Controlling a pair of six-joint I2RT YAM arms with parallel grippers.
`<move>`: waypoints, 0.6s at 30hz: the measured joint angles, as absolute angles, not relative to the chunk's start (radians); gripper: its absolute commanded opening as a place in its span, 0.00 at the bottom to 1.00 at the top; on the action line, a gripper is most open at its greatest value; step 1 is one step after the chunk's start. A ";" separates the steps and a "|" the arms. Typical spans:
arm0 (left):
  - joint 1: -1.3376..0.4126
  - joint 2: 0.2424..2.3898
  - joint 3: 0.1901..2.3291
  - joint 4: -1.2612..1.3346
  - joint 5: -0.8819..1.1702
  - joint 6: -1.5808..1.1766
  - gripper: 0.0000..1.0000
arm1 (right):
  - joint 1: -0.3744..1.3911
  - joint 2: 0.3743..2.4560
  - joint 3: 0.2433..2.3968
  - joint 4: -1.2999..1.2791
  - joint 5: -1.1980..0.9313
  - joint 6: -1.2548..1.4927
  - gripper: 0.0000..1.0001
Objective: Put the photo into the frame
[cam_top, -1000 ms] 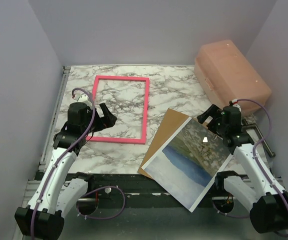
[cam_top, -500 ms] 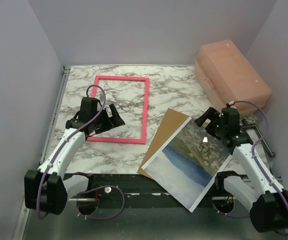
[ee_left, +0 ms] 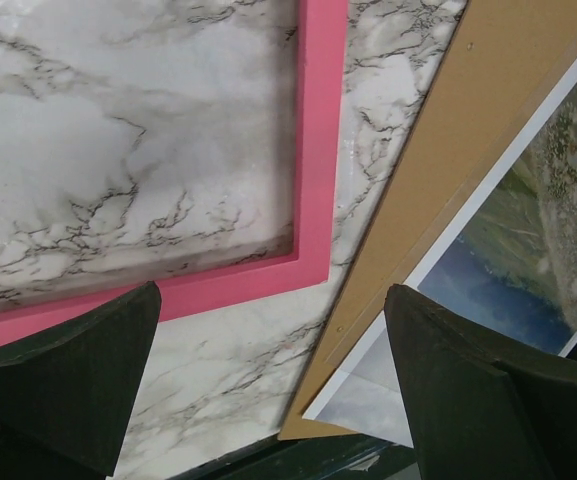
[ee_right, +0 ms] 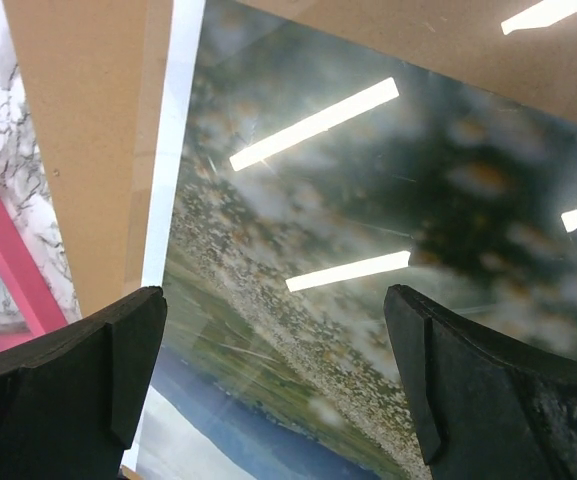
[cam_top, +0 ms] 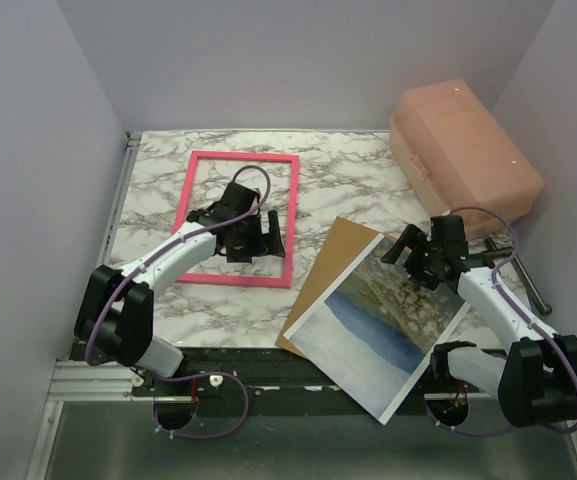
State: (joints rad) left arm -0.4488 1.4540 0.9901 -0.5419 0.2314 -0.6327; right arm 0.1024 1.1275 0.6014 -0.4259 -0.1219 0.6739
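The photo (cam_top: 388, 320), a landscape print lying face up, rests at the front right on a brown backing board (cam_top: 333, 262), its near corner hanging past the table edge. The pink frame (cam_top: 243, 155) lies flat at the centre left. My left gripper (cam_top: 271, 237) hovers open over the frame's near right corner (ee_left: 318, 150), with nothing between its fingers; the board (ee_left: 448, 150) and photo (ee_left: 528, 250) show to its right. My right gripper (cam_top: 408, 258) hangs open above the photo's far part (ee_right: 368, 300), holding nothing, with the board (ee_right: 88, 120) at left.
A closed salmon-pink plastic box (cam_top: 463, 145) stands at the back right corner. Grey walls close in the left, back and right sides. The marble table's near edge (cam_top: 228, 345) drops to a dark rail. A metal bar (cam_top: 528, 285) lies at the right edge.
My left arm has swung right, from the frame's left side across to its near right corner. My right gripper has shifted left and down over the photo. Both stayed open.
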 measured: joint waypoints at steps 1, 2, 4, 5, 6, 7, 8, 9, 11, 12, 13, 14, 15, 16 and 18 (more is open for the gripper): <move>-0.469 1.472 1.012 -0.542 0.214 -0.638 0.95 | 0.102 1.118 0.601 -0.426 -0.124 0.671 1.00; -0.486 1.486 1.027 -0.543 0.201 -0.642 0.95 | 0.102 1.110 0.601 -0.426 -0.126 0.667 1.00; -0.517 1.517 1.048 -0.547 0.181 -0.646 0.93 | 0.102 1.098 0.601 -0.426 -0.133 0.661 1.00; -0.532 1.538 1.059 -0.551 0.166 -0.649 0.93 | 0.102 1.094 0.601 -0.426 -0.141 0.658 1.00; -0.550 1.562 1.072 -0.558 0.150 -0.652 0.93 | 0.102 1.092 0.601 -0.427 -0.148 0.657 1.00; -0.561 1.579 1.082 -0.563 0.141 -0.653 0.91 | 0.102 1.089 0.601 -0.429 -0.152 0.656 1.00; -0.580 1.609 1.096 -0.572 0.122 -0.654 0.91 | 0.102 1.086 0.601 -0.433 -0.156 0.655 1.00; -0.593 1.630 1.107 -0.579 0.112 -0.656 0.91 | 0.102 1.081 0.601 -0.438 -0.159 0.655 1.00; -0.621 1.674 1.132 -0.590 0.087 -0.657 0.90 | 0.102 1.067 0.601 -0.446 -0.168 0.655 1.00; -0.633 1.692 1.140 -0.595 0.077 -0.659 0.89 | 0.102 1.058 0.601 -0.448 -0.173 0.655 1.00; -0.643 1.709 1.151 -0.600 0.068 -0.660 0.87 | 0.102 1.051 0.601 -0.449 -0.175 0.655 1.00; -0.654 1.724 1.159 -0.604 0.057 -0.661 0.84 | 0.102 1.044 0.601 -0.451 -0.178 0.655 1.00; -0.664 1.736 1.167 -0.609 0.049 -0.662 0.82 | 0.102 1.037 0.601 -0.453 -0.181 0.655 1.00; -0.674 1.750 1.175 -0.612 0.037 -0.662 0.81 | 0.102 1.032 0.601 -0.455 -0.185 0.655 1.00; -0.691 1.774 1.193 -0.618 0.021 -0.662 0.78 | 0.102 1.027 0.601 -0.460 -0.193 0.656 1.00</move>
